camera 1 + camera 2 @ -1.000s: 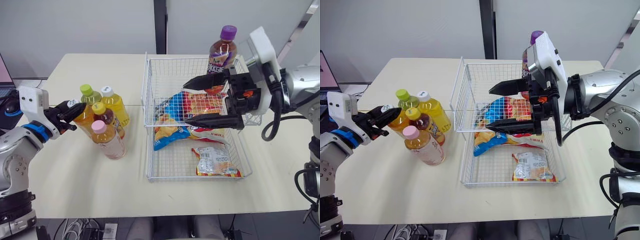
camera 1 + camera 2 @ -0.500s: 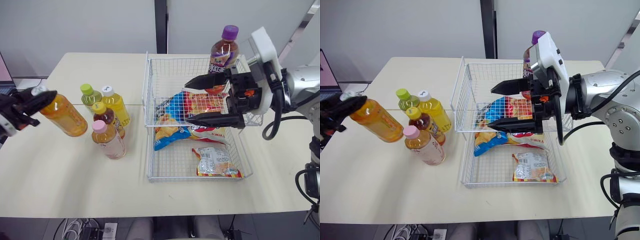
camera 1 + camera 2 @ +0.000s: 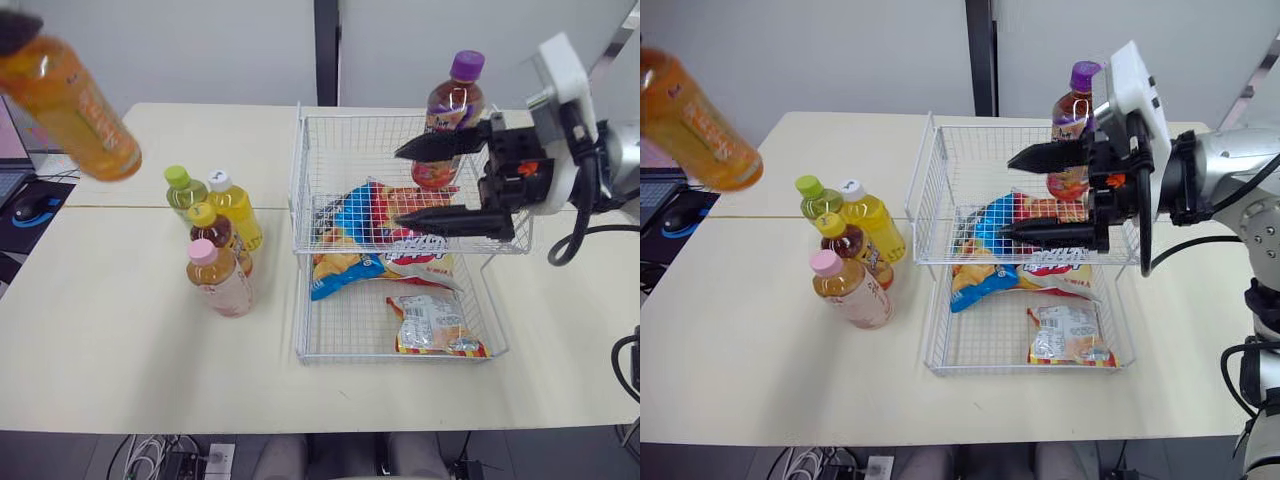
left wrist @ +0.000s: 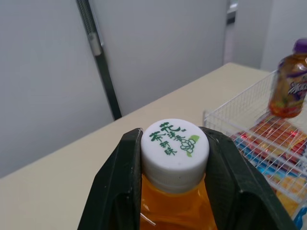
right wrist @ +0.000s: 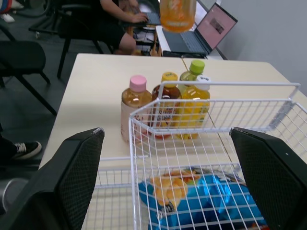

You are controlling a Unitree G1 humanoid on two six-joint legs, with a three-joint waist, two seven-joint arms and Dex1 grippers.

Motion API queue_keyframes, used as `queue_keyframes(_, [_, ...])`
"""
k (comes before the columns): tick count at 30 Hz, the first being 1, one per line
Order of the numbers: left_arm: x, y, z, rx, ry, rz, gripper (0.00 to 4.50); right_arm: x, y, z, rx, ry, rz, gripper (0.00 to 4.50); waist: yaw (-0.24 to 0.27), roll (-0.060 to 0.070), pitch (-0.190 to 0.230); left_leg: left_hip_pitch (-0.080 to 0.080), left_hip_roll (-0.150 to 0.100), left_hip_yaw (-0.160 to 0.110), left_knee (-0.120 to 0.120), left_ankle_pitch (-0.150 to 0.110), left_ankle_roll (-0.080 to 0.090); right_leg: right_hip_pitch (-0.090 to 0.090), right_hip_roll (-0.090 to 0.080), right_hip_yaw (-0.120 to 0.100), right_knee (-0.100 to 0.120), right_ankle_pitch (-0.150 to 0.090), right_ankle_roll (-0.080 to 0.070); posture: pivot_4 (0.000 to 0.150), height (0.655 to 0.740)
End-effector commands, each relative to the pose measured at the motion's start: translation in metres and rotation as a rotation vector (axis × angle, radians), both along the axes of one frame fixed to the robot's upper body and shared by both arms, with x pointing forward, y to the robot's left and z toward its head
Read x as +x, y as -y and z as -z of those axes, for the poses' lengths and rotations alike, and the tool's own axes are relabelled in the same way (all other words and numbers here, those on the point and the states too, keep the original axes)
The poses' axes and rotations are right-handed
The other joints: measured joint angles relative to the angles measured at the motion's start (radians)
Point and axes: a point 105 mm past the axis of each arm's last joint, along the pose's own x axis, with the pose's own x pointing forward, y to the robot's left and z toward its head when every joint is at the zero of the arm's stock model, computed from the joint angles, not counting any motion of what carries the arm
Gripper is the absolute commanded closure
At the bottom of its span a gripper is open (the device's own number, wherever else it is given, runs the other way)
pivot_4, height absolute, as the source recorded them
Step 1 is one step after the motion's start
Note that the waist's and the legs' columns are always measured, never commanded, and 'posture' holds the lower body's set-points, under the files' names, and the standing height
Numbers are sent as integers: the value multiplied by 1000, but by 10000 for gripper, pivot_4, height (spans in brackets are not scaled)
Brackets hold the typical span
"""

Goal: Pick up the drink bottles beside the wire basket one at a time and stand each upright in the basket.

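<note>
- The left gripper (image 4: 173, 140) is clenched on the neck of the orange bottle (image 3: 68, 95), one black finger on each side just under the white cap.
- That bottle hangs in the air, high at the far left and well clear of the table (image 3: 130, 350). It is tilted, base towards the basket and cap away.
- The wire basket (image 3: 297, 300) sits in the middle of the table. A purple-capped bottle (image 3: 452, 110) stands upright at its far right corner, and snack bags (image 3: 380, 215) lie across much of its floor.
- Four bottles wait in a tight cluster just beside the basket's left wall: green cap (image 3: 180, 190), white cap (image 3: 235, 210), yellow cap (image 3: 212, 232) and pink cap (image 3: 220, 282).
- The right gripper (image 3: 400, 185) hovers over the basket with its fingers spread wide apart, grasping nothing.
- The step in hand looks like the carry: the pickup is done and the placement is not yet begun.
- The next move calls for swinging the bottle over the basket's left wall, righting it so the base points straight down, then lowering it.
- The bare mesh at the far left corner looks the safest spot, since a base set on a bag may tip.
- The idle right arm over the basket could crowd the approach.
</note>
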Motion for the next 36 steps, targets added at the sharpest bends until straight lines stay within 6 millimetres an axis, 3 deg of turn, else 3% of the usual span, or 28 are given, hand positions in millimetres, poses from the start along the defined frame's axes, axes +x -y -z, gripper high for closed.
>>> queue_keyframes(1, [1, 13, -16, 23, 19, 61, 31372, -5, 10, -18, 22, 74, 28, 0, -6, 0, 0, 0, 0, 1, 0, 0, 0, 0, 0, 1, 0, 0, 0, 1500, 7400])
queue_keyframes(11, [25, 94, -38, 87, -29, 392, 31372, -8, 28, -18, 6, 77, 115, 0, -16, 0, 0, -5, 1, 3, 1, 0, 0, -6, 1, 4, 1, 0, 0, 1500, 7400])
queue_keyframes(21, [35, 147, -39, 131, -47, 590, 31372, -11, 32, -22, 30, 86, 148, 0, -27, 1, 1, -11, 1, 4, 2, 0, 0, -16, 1, 7, 8, 0, 0, 1500, 7400])
queue_keyframes(27, [50, 170, -22, 155, -80, 646, 31372, -11, 34, -23, 32, 92, 166, 0, -28, 1, 1, -11, 0, 4, 2, 0, 0, -16, 1, 7, 8, 0, 0, 1500, 7400])
queue_keyframes(36, [70, 186, 3, 162, -88, 671, 31372, -9, 44, -26, 37, 106, 240, 0, -25, 1, 1, -11, 0, 4, 3, 0, 0, -16, 0, 8, 10, 0, 0, 1500, 7400])
